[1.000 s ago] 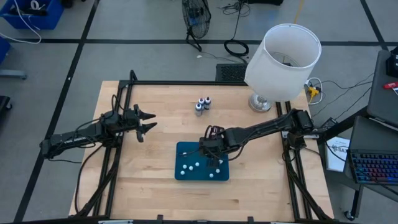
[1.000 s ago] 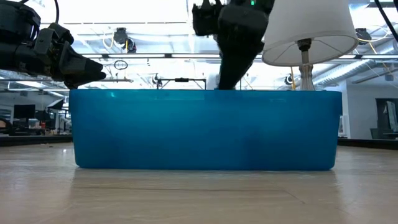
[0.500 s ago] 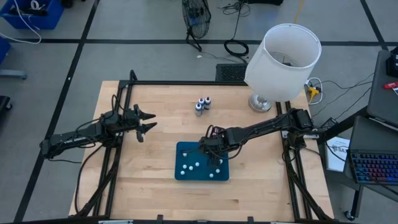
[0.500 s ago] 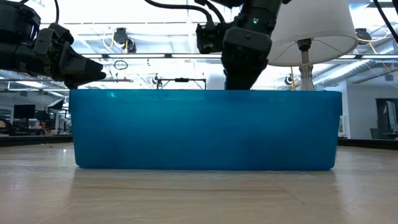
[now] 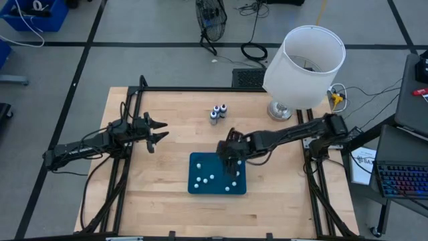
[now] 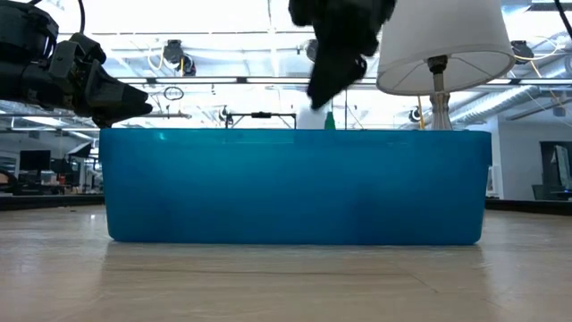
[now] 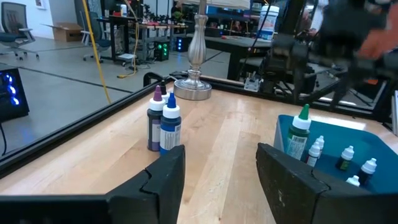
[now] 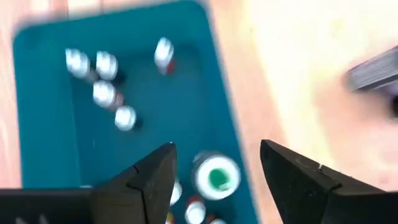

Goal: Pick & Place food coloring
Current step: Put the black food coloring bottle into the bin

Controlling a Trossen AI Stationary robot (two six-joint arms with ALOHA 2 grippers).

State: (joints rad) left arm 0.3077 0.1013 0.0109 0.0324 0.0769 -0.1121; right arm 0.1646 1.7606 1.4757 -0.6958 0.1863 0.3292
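Note:
A teal tray [image 5: 198, 163] sits at the table's middle, toward the near edge. Several small food coloring bottles stand in it, white-capped ones [image 5: 204, 179] and a green-capped one [image 8: 214, 176]. My right gripper [image 8: 217, 149] hangs open just above the green-capped bottle, over the tray's far right part [image 5: 231, 163], touching nothing. Three more bottles [image 5: 218, 112] stand on the wood toward the far edge. My left gripper [image 5: 160, 131] waits open at the table's left, level, pointing toward the right.
A lamp with a white shade [image 5: 304, 63] stands at the far right corner on a metal base [image 5: 279, 111]. Black frame rails [image 5: 127, 154] run along the table's left and right sides. Bare wood lies left of the tray and near the front edge.
My right gripper has risen out of the tray and tipped a little. The green-capped bottle, hidden behind the gripper before, now stands by itself in the tray, its cap showing over the wall in the low view.

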